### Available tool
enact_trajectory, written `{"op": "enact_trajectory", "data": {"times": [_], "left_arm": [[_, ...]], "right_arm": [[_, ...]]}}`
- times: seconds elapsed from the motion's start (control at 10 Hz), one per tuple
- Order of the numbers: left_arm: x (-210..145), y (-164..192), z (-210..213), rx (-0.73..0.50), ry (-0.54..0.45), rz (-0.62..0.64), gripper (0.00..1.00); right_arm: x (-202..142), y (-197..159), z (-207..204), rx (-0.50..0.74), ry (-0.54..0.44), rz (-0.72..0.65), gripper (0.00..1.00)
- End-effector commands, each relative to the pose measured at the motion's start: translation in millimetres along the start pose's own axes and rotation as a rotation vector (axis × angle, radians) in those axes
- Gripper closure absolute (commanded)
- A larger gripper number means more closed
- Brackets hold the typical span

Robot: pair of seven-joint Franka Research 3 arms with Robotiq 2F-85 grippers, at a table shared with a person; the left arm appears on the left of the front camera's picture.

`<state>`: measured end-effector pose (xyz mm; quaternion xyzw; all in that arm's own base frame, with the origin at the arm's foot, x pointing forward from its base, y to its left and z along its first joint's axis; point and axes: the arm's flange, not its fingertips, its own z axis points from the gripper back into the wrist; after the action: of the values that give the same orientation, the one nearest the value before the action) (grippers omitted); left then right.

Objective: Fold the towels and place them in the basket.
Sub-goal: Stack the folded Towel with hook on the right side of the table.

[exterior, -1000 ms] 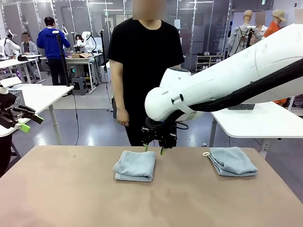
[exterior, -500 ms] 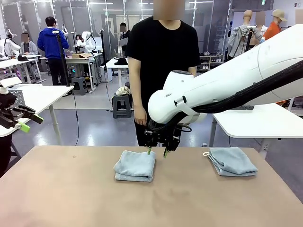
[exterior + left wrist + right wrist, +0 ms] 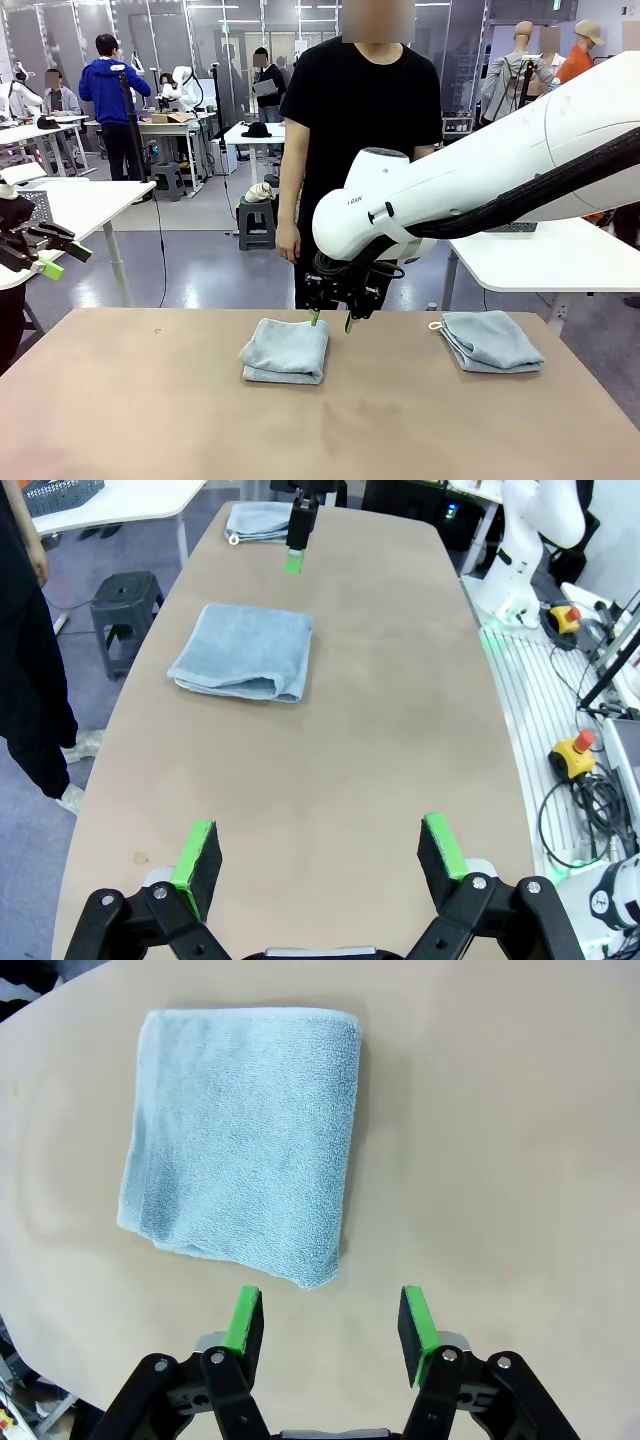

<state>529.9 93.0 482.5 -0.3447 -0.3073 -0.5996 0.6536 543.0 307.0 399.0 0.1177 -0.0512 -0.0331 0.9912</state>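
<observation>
One folded towel (image 3: 286,350) lies just left of the empty right end effector (image 3: 331,320).

My right gripper (image 3: 330,1325) hangs over the table (image 3: 500,1140) with jaws apart, holding nothing. A folded towel (image 3: 245,1140) lies flat just ahead of my fingertips (image 3: 245,1322).

The person (image 3: 360,150) has stepped to the right (behind the table's far edge), and the right gripper (image 3: 331,320) has edged slightly right.
</observation>
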Motion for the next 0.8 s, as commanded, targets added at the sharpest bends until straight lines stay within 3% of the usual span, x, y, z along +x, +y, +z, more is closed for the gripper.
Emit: {"op": "enact_trajectory", "data": {"times": [0.0,0.3,0.7], "left_arm": [[0.8,-0.3,0.5,0.001,0.001,0.001,0.00],[0.8,-0.3,0.5,0.001,0.001,0.001,0.00],[0.8,-0.3,0.5,0.001,0.001,0.001,0.00]], "right_arm": [[0.2,-0.1,0.2,0.000,0.000,-0.009,0.32],[0.0,0.0,0.0,0.000,0.000,0.000,0.31],[10.3,3.4,-45.9,0.000,-0.023,-0.058,0.31]]}}
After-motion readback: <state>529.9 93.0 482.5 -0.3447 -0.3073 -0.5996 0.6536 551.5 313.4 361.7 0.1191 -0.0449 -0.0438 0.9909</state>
